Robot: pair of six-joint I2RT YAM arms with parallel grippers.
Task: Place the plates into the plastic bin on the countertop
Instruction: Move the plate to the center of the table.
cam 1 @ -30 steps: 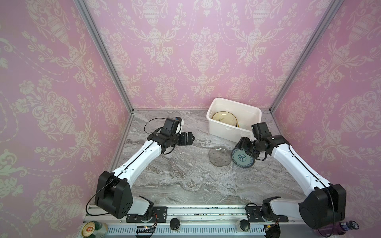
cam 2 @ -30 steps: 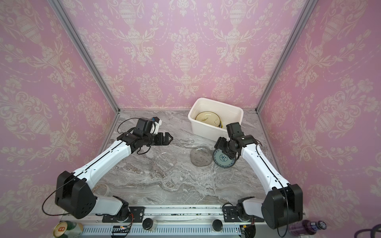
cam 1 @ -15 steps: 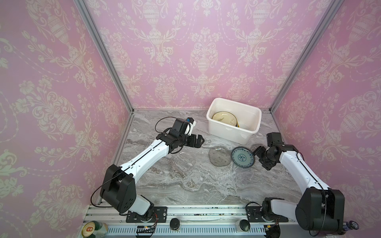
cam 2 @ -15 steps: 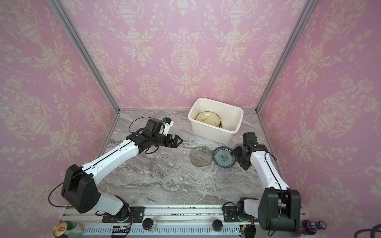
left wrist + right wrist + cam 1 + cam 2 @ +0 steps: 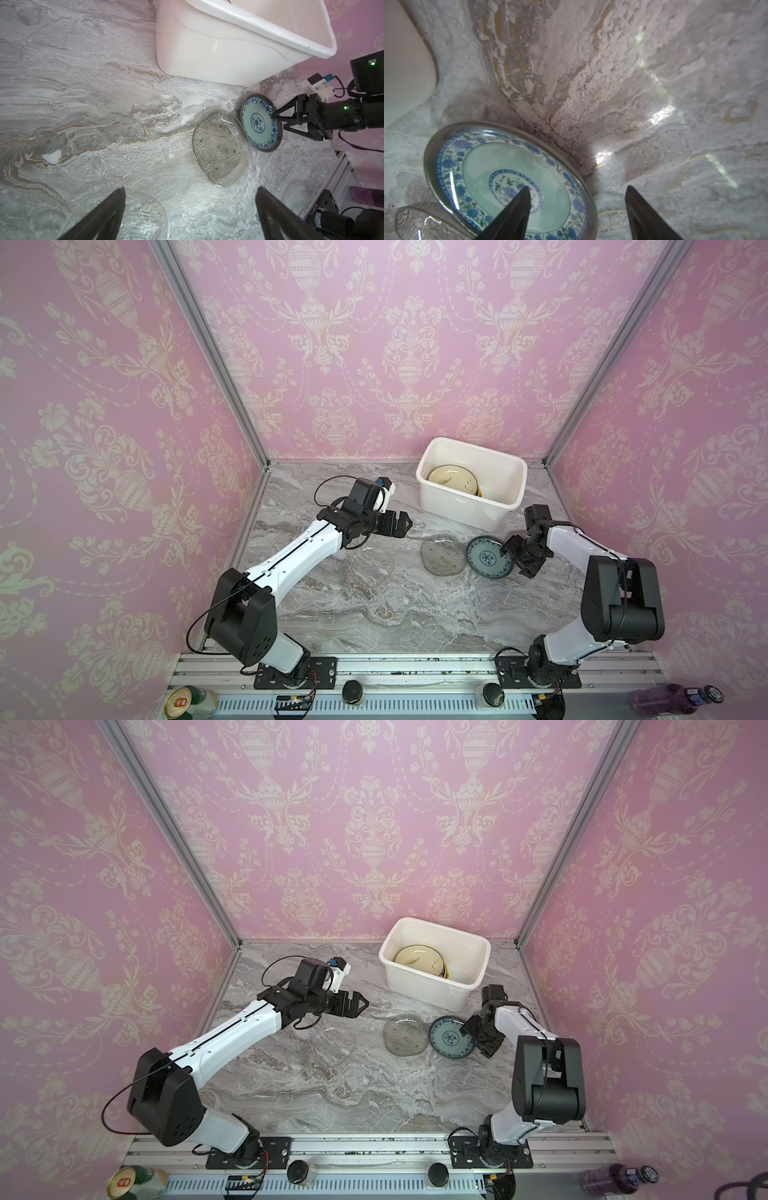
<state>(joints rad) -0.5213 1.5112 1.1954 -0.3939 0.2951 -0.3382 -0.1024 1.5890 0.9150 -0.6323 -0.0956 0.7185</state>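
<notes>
A teal patterned plate [image 5: 484,560] [image 5: 449,1040] [image 5: 500,166] lies on the grey marble countertop [image 5: 374,614] just in front of the white plastic bin [image 5: 465,510] [image 5: 428,990]. My right gripper [image 5: 514,560] [image 5: 476,1040] [image 5: 577,187] is open at the plate's right rim, one finger over the plate and one outside it. Left of it lie a ribbed grey glass plate [image 5: 440,556] [image 5: 221,147] and a clear glass plate [image 5: 370,568] [image 5: 141,216]. A cream plate [image 5: 451,481] rests inside the bin on others. My left gripper [image 5: 406,526] [image 5: 190,188] hangs open and empty left of the bin.
Pink patterned walls with metal corner posts close in the countertop on three sides. The metal rail [image 5: 386,668] with both arm bases runs along the front edge. A can [image 5: 183,703] and a purple bottle [image 5: 673,697] lie in front of the rail.
My right gripper pulled back to the right off the teal plate, then returned to its right rim. My left gripper moved right, toward the bin.
</notes>
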